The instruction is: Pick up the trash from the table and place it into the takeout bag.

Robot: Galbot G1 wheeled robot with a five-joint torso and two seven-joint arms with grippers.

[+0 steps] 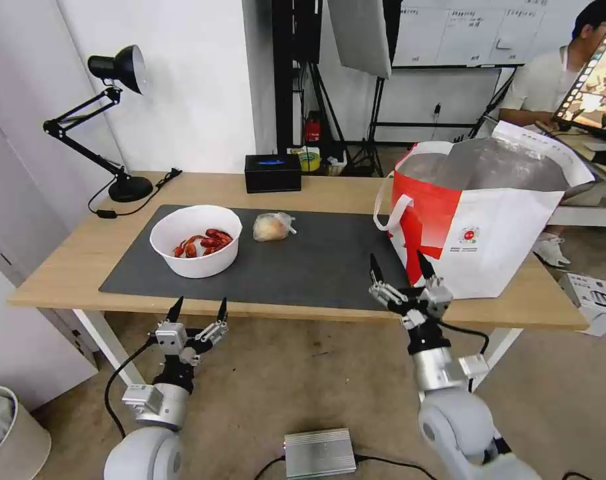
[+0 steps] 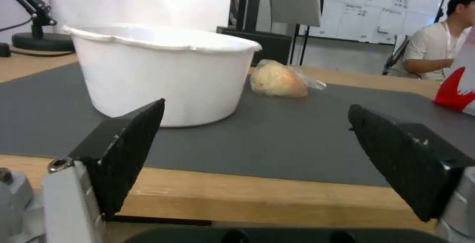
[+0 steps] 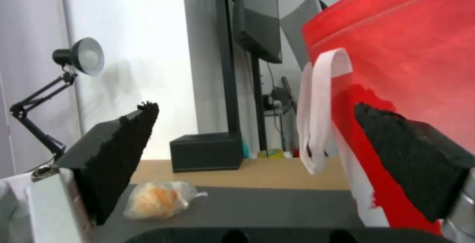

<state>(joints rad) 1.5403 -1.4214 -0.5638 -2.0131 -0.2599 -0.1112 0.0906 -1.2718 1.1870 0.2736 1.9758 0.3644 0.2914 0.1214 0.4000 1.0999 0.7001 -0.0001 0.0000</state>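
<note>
fingers of both grippers — left (image 1: 199, 309), right (image 1: 397, 263) — spread wide, holding nothing, near the table (image 1: 69, 267) edge.

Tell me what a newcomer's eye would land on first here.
Most likely the takeout bag, big, red and white, standing open on the right end of the table. Next the white bowl of red crayfish on the dark mat, with the small clear bag holding a tan lump beside it. Near the table's front edge hang the left gripper and right gripper, both open.
</note>
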